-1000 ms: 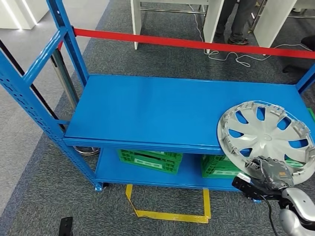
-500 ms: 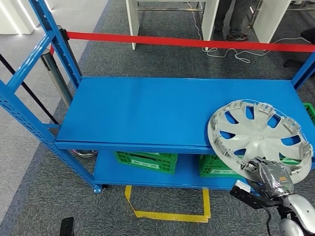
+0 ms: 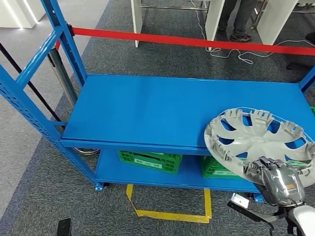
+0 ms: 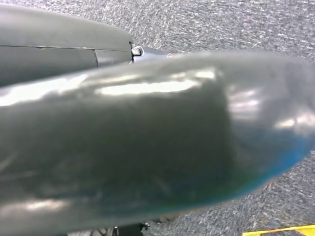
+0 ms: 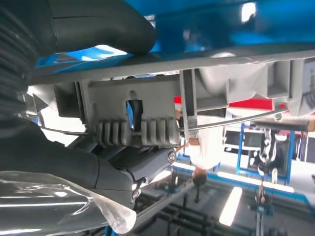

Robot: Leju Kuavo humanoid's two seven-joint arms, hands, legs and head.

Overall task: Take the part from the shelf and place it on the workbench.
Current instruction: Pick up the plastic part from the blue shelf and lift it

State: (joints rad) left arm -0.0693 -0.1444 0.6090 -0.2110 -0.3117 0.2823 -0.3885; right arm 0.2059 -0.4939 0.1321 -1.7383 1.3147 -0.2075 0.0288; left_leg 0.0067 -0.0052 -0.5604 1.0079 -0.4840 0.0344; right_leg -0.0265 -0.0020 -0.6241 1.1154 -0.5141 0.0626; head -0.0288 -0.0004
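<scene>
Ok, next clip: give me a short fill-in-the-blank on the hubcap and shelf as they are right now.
1. The silver hubcap is gripped at its near rim by the robot's ____ hand.
2. The shelf it sits over is painted ____.
3. Under the top board stand crates coloured ____.
4. Behind the shelf runs a barrier tape coloured ____.

Missing words: right; blue; green; red

One grey wheel cover is showing, two green crates are sitting under one blue shelf, and one red barrier tape is stretching behind.
</scene>
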